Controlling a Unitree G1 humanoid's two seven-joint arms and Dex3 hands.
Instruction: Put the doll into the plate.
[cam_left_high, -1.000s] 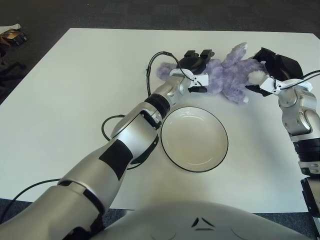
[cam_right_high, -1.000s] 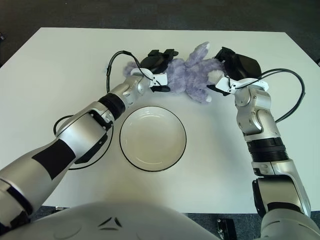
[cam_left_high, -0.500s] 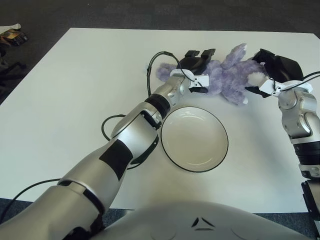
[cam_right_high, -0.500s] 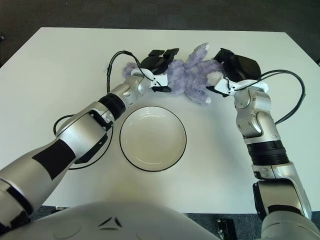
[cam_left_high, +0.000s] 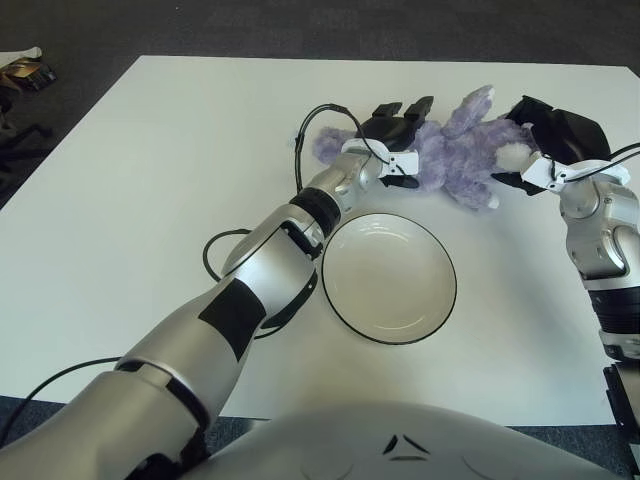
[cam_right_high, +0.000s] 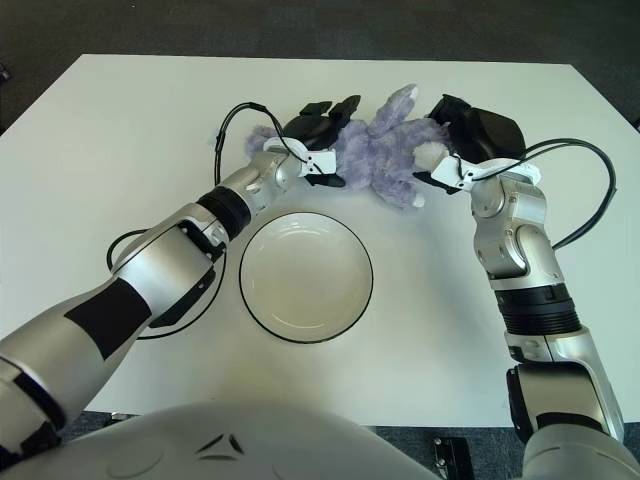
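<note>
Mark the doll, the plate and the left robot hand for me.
doll (cam_left_high: 458, 152), left eye view, on its purple body.
plate (cam_left_high: 352, 310), left eye view, on the dark rim at lower left.
left robot hand (cam_left_high: 398, 125), left eye view, on its black fingers at the doll's left end.

Both arms reach far forward, left hand (cam_left_high: 395, 135) fingers spread, right hand (cam_left_high: 553, 135) curled at its side.

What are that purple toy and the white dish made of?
The doll looks like fuzzy plush fabric: its lilac surface is shaggy and matte. The plate seems glazed ceramic or hard plastic: smooth, glossy white with a dark rim.
</note>
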